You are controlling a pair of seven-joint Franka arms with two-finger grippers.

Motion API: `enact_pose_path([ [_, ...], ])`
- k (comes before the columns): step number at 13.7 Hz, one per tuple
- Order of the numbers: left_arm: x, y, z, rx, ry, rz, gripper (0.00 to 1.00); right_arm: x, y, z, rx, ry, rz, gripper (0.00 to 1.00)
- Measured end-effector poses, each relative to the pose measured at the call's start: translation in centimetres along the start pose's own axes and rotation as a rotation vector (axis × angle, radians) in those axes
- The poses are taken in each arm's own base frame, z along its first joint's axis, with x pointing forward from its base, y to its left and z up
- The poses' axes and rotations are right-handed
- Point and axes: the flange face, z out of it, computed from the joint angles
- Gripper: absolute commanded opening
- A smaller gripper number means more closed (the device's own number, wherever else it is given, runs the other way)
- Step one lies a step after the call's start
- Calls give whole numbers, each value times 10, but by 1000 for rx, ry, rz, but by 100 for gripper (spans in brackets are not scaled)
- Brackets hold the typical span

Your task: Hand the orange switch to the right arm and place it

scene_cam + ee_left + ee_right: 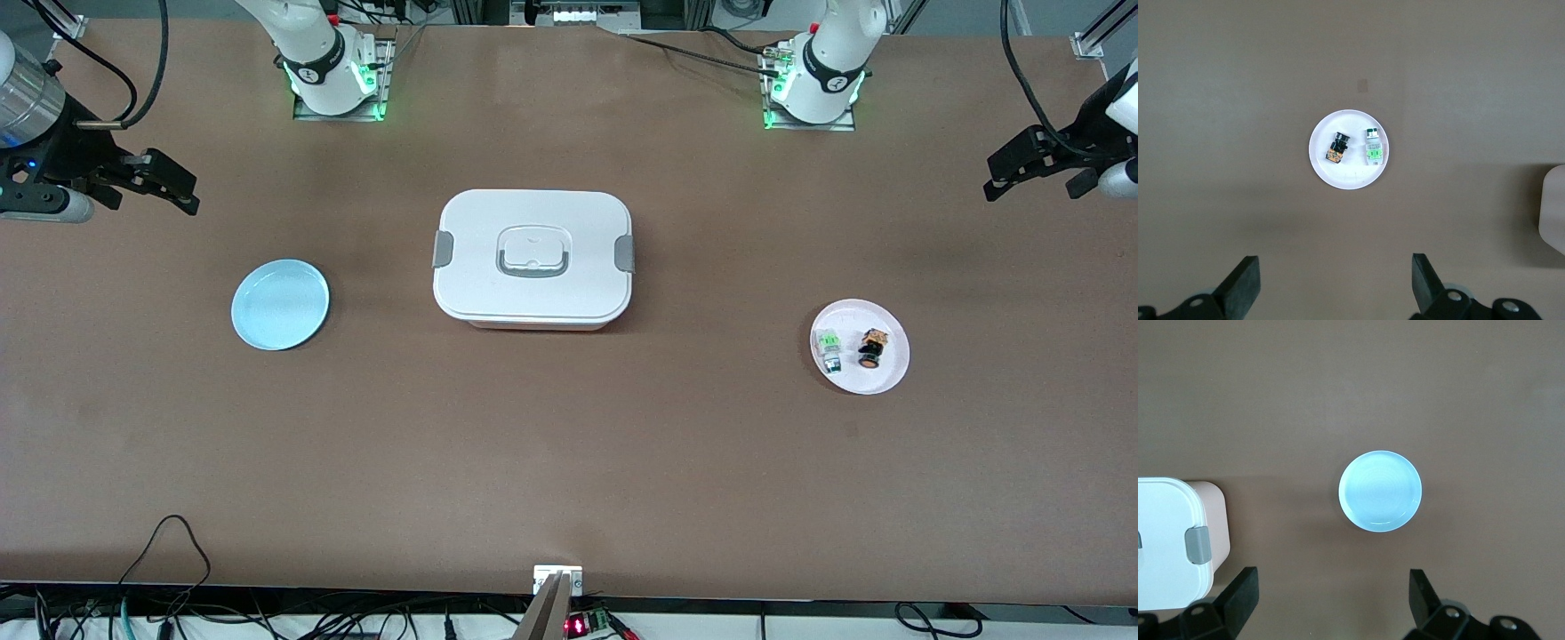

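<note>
The small black orange-capped switch (872, 348) lies on the round white plate (885, 375) at four o'clock from the lidded white box (532, 258), beside a green-and-silver switch (829, 347). The left gripper (1031, 173) hangs over the table's left-arm end and the right gripper (169, 187) over its right-arm end, both with fingers spread and empty. A round pale-blue dish (280, 304) sits at eight o'clock from the box.

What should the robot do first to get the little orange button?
Probably lower the left gripper toward the orange switch. It lies untouched on the white plate, beside the green switch, at the left arm's end of the table. Both grippers are open and up in the air; the right gripper waits.
</note>
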Motion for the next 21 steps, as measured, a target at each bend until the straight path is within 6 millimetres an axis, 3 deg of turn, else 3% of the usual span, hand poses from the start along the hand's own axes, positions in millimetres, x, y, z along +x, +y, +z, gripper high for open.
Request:
enact_pose_path([
  [15,1,0,2,0,-4,-1,100,1,1,1,0,-2,5,100],
  [21,10,5,17,-8,-33,6,100,1,1,2,0,-3,5,100],
])
